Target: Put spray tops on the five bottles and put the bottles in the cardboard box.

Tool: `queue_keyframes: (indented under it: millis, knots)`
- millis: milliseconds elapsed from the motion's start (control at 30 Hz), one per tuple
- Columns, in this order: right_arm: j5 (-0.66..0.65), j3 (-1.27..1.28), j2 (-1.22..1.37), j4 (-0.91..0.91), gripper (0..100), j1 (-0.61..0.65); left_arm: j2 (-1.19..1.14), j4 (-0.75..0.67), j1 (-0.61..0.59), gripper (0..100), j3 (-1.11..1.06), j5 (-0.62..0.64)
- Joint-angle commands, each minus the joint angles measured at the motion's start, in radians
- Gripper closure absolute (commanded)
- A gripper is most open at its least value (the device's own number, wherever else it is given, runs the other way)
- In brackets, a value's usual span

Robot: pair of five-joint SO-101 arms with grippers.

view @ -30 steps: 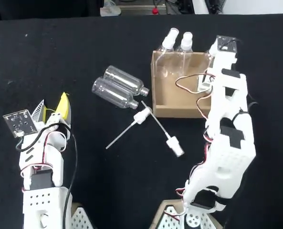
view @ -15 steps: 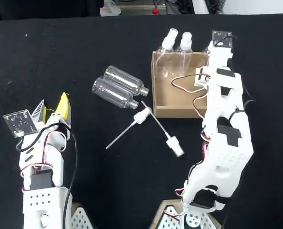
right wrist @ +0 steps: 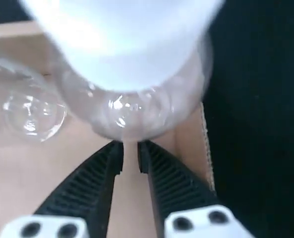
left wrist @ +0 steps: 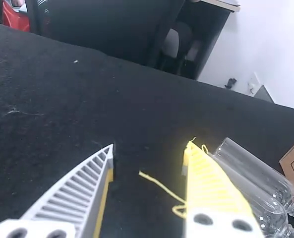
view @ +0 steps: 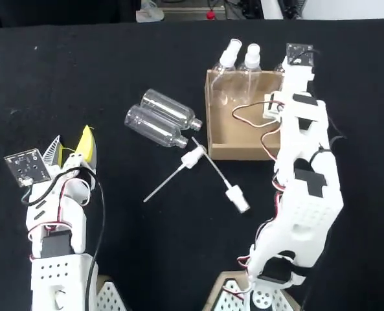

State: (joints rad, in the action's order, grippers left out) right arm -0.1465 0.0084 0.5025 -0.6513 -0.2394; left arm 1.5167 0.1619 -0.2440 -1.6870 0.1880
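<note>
Down inside the cardboard box (view: 240,153) (right wrist: 206,144), at the corner farthest from the left arm (view: 56,214), the right jaws stand nearly pressed together. Only a thin slit of box floor shows between the two black tips, and they pinch nothing. Right at those tips stands the corner bottle (right wrist: 137,106), clear, with a white spray top (right wrist: 122,34) on it; whether the tips touch it I cannot tell. Just beside the right jaws, also in the box, stands a neighbouring bottle (right wrist: 29,106) (view: 252,61). One place farther along the same wall stands a third capped bottle (view: 229,55). From the high view the right arm (view: 302,162) stretches over the box's side wall and covers that corner.

The left jaws are spread wide, a white finger (left wrist: 82,193) and a yellow finger (left wrist: 211,191) well apart, with nothing between them but a loose yellow thread (left wrist: 159,186). They hang high over the black tabletop (view: 81,65), well apart from the box.

Ahead of the left jaws, off toward the yellow finger's side, a bare bottle (view: 172,109) (left wrist: 251,168) lies on the tabletop. A second bare bottle (view: 153,127) (left wrist: 273,210) lies against it, both between the left jaws and the box, necks toward the box. Nearer the arms' bases than the bottles, a loose spray top (view: 193,157) lies just beside the box's front wall, its thin tube slanting back toward the left arm. Another loose spray top (view: 237,196) lies closer to the right arm, and its tube runs up past the first one's head.
</note>
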Motion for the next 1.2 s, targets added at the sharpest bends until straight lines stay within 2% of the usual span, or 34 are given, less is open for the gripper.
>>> queue_keyframes:
  millis: [0,533,1167]
  knots:
    - [0.002,-0.024,-0.016,0.066,96.3,0.015,0.003,-0.023,-0.005,78,-0.021,0.003]
    - [0.002,-0.022,-0.024,0.068,96.3,0.032,0.003,-0.023,-0.005,78,-0.021,0.003]
    - [0.003,-0.024,-0.168,-0.273,96.3,0.049,-0.002,-0.023,-0.007,78,-0.021,0.003]
